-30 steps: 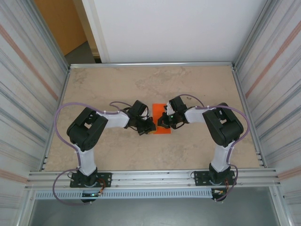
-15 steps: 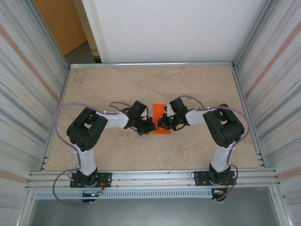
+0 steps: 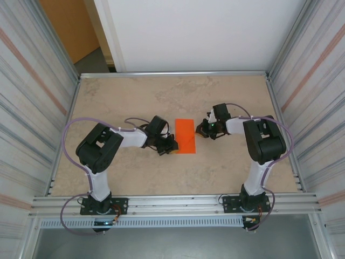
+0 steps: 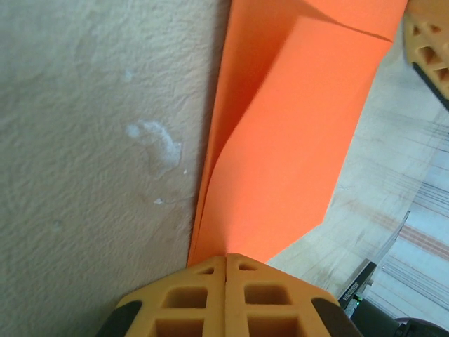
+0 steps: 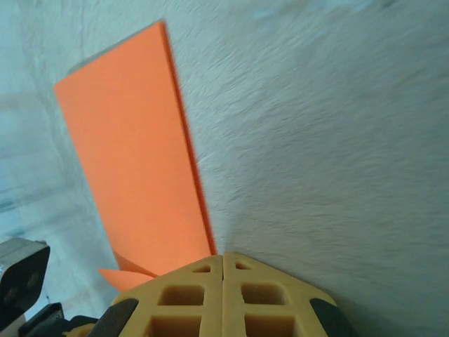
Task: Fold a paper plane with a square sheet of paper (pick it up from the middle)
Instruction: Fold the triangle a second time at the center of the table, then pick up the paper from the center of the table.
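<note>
The square sheet of paper [image 3: 185,136], bright orange, lies folded into an upright rectangle at the middle of the table. In the left wrist view the paper [image 4: 295,126] has its upper layer lifting slightly along the left fold. My left gripper [image 3: 172,147] is shut, its tips [image 4: 226,258] touching the sheet's lower left corner. My right gripper [image 3: 201,129] is shut and sits on the table just right of the sheet's right edge [image 5: 133,140], with nothing between its fingers [image 5: 223,257]. The paper plane is not yet finished.
The beige table [image 3: 135,97] is bounded by a metal rail at the near edge [image 3: 172,204], corrugated walls on the left [image 3: 32,108] and right [image 3: 318,108], and a white panel [image 3: 194,32] at the back.
My right gripper has pulled back to the right, off the orange sheet, which now shows whole. The left gripper has stayed at the sheet's lower left corner.
</note>
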